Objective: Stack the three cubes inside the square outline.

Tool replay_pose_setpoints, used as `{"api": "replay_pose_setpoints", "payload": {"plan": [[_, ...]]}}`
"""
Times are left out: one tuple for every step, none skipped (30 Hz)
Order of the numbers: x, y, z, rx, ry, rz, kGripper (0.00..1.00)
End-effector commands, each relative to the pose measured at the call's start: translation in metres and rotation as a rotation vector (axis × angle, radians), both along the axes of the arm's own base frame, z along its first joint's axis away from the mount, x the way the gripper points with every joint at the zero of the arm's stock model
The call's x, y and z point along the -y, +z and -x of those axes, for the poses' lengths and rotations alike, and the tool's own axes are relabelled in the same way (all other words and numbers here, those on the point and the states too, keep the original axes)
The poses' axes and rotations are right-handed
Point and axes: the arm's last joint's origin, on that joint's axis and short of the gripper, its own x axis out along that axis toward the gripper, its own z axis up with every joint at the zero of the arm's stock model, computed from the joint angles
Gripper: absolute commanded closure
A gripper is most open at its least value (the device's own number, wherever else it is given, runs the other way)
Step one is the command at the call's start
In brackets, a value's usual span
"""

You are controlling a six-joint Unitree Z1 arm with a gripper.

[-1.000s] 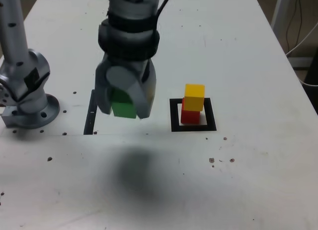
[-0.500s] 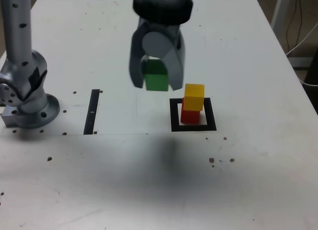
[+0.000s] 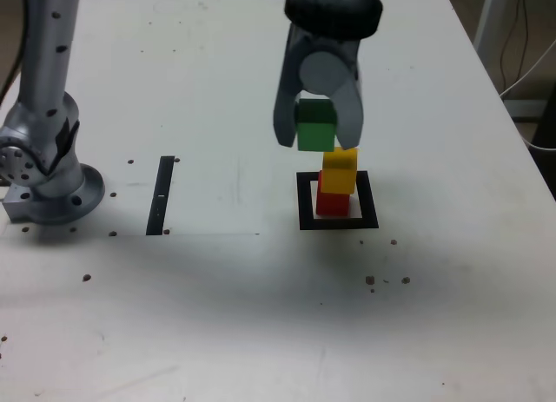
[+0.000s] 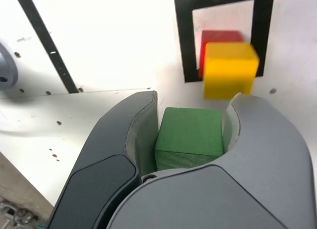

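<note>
Above the counter (image 3: 261, 315), at about eleven o'clock from the two-cube stack in the exterior view, the gripper (image 3: 318, 128) hangs with its jaws clamped on the green cube (image 3: 315, 126). The wrist view shows why the hold looks secure: the two curved grey jaws press flat against opposite side faces of the green cube (image 4: 189, 135), leaving its underside free to meet whatever it is set on.

That landing spot is the yellow cube (image 3: 340, 170), which sits on the red cube (image 3: 331, 199), which in turn rests on the pale centre of the square outline (image 3: 304, 202). The yellow cube is not square over the red one; it overhangs toward the exterior view's right, and the wrist view shows the same offset, yellow (image 4: 230, 69) covering only part of red (image 4: 210, 38). The green cube is held clear of the yellow one, high enough not to knock it, and not yet centred above it.

My reading is that the carry is near its end and the placement is what remains. Because the yellow top is offset, lining up over yellow and not over the outline seems the safer aim, with a gentle descent. A thin black strip (image 3: 161, 194) lies well apart at nine o'clock from the outline, and plays no part.
</note>
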Motion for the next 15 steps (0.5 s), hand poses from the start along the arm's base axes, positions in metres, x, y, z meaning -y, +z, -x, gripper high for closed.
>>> {"api": "replay_pose_setpoints", "payload": {"plan": [[-0.004,-0.003,-0.006,-0.007,0.007,-0.001,0.65],[-0.005,-0.004,-0.008,-0.007,0.01,0.0,0.65],[-0.007,-0.005,-0.01,-0.007,0.013,0.0,0.65],[-0.008,-0.006,-0.012,-0.007,0.016,0.001,0.65],[-0.009,-0.007,-0.015,-0.007,0.018,0.002,0.65],[-0.01,-0.008,-0.017,-0.007,0.02,0.002,0.65],[-0.011,-0.01,-0.018,-0.007,0.021,0.003,0.65],[-0.012,-0.011,-0.02,-0.008,0.022,0.003,0.65],[-0.013,-0.012,-0.022,-0.009,0.023,0.003,0.65],[-0.014,-0.014,-0.023,-0.011,0.024,0.003,0.65],[-0.015,-0.015,-0.024,-0.013,0.025,0.003,0.65],[-0.016,-0.016,-0.026,-0.015,0.027,0.003,0.65],[-0.017,-0.018,-0.027,-0.018,0.028,0.003,0.65],[-0.018,-0.019,-0.027,-0.02,0.028,0.003,0.65],[-0.018,-0.02,-0.028,-0.023,0.029,0.004,0.65]]}}
